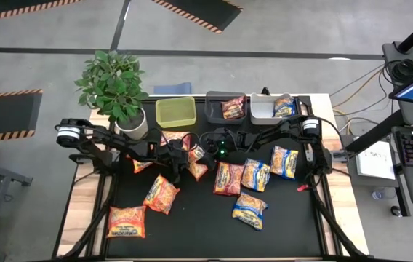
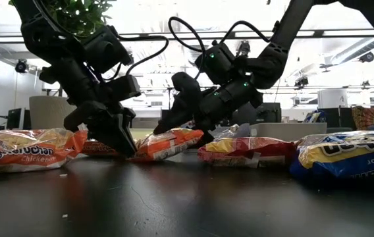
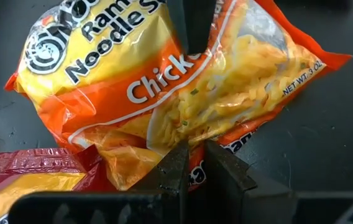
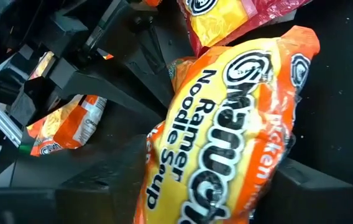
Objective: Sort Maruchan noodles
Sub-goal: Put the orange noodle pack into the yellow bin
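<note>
Both grippers meet at one orange chicken noodle packet (image 1: pixel 194 155) near the table's middle. It fills the left wrist view (image 3: pixel 164 81) and the right wrist view (image 4: pixel 226 124). My left gripper (image 3: pixel 193 163) reaches in from the table's left and is shut on the packet's near edge. My right gripper (image 2: pixel 186 131) comes from the right and is open around the same packet. More orange packets (image 1: pixel 161 193), a red packet (image 1: pixel 227 178) and blue-and-yellow packets (image 1: pixel 256 175) lie flat on the black mat. My left gripper pinches the packet's long edge (image 3: pixel 192 140) between its nearly closed fingers (image 3: pixel 173 168), which point steeply down in the low view (image 2: pixel 122 146). My right gripper is at the packet's opposite side. One finger (image 3: pixel 192 25) lies across its printed face, and the packet runs back between the fingers (image 4: pixel 195 199). The packet's end (image 2: pixel 193 137) is raised a little off the mat.
Along the far edge stand a green bin (image 1: pixel 175 110), a dark bin (image 1: pixel 214 109) holding a red packet and a pale bin (image 1: pixel 263 110) holding a blue-and-yellow one. A potted plant (image 1: pixel 115 91) stands far left. A red packet (image 3: pixel 27 165) lies beside the held one.
</note>
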Robot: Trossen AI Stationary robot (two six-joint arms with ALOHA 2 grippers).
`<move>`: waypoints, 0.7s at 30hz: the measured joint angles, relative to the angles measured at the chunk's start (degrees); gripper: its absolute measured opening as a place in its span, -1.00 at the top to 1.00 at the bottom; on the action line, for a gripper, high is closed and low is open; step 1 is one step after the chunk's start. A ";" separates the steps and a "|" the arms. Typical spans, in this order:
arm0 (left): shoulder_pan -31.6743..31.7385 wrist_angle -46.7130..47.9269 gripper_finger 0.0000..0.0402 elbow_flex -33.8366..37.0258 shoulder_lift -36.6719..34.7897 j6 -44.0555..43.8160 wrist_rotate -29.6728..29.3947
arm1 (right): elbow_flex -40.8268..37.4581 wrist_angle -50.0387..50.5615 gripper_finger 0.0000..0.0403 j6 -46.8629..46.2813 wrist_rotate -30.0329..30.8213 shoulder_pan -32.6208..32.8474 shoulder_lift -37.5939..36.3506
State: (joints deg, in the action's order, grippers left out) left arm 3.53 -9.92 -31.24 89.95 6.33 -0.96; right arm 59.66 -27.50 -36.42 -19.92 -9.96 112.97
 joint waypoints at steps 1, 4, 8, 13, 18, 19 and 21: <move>0.00 -0.06 0.82 0.02 0.00 0.00 -0.02 | 0.00 0.02 -0.02 0.02 0.00 0.00 0.00; 0.00 0.02 0.82 0.08 -0.45 0.01 -0.06 | 0.00 0.19 0.15 0.02 -0.04 0.00 -0.02; 0.02 0.76 0.82 0.12 -2.81 0.34 -0.20 | 0.04 0.46 0.36 0.04 -0.49 -0.22 -0.19; 0.02 2.78 0.82 0.11 -7.23 0.60 -0.25 | -0.47 1.05 0.56 1.90 -2.35 -0.77 -1.92; 0.04 3.81 0.82 0.09 -13.18 0.63 -0.44 | -2.00 2.81 0.59 5.90 -2.60 -0.94 -6.05; 0.04 3.80 0.82 0.08 -14.58 0.56 -0.43 | -2.43 3.24 0.58 7.05 -2.59 -0.94 -7.02; 0.04 2.77 0.82 0.08 -17.16 0.01 -0.43 | -3.31 4.00 0.59 10.00 -2.63 -0.89 -8.57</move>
State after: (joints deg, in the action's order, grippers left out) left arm 3.57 -7.15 -31.16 72.79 6.34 -1.39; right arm 56.34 -23.50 -26.42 -22.55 -10.85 104.40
